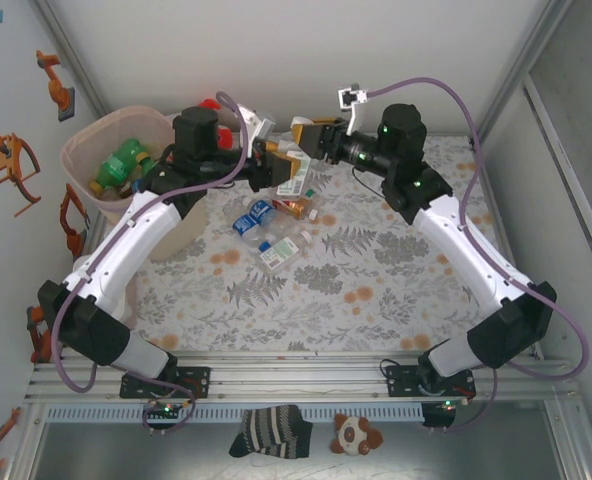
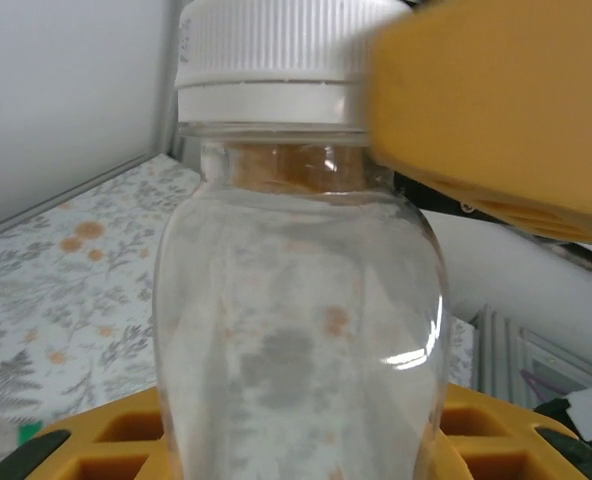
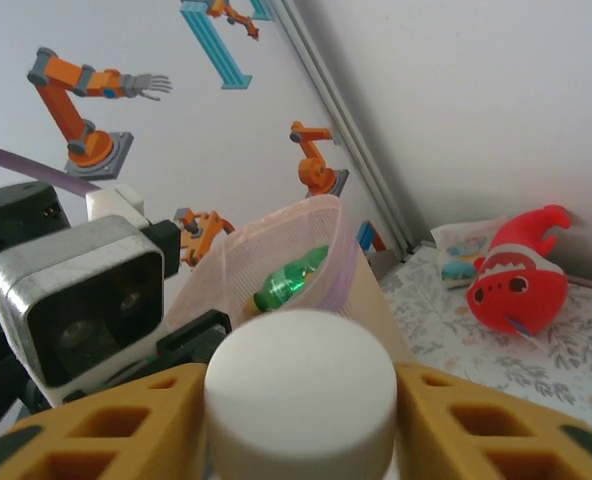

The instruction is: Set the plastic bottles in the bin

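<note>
Clear bottle [image 2: 296,330] sits right up against left wrist cam, upright, white cap [image 2: 276,60] on. L→R: bin [image 1: 76,170] is in far-left corner of table [image 1: 376,260], green bottles [image 1: 121,160] already inside, so job is partly done. left gripper [image 2: 301,445]: yellow fingers flush on both sides of the bottle body low down, looks clamped on it. right gripper [image 3: 298,420]: pads tight on both flanks of the cap, gripping from the top end. Both on the same bottle, held off the table betw the arms, so prob a handover. Bin is on left arm's side and awkward reach for right. Next move needs right to let go of the cap before left swings, else they fight each other. Around: loose bottles [image 1: 261,220] lie on table below the grippers, not yet picked. Red fish plush [image 3: 511,280] by back wall just right of bin, not a task item, leave it. In the way: left arm wrist [image 1: 198,135] sits betw bottle and bin. Bin rim is high, so bottle has to go up and over, not sideways.
</note>
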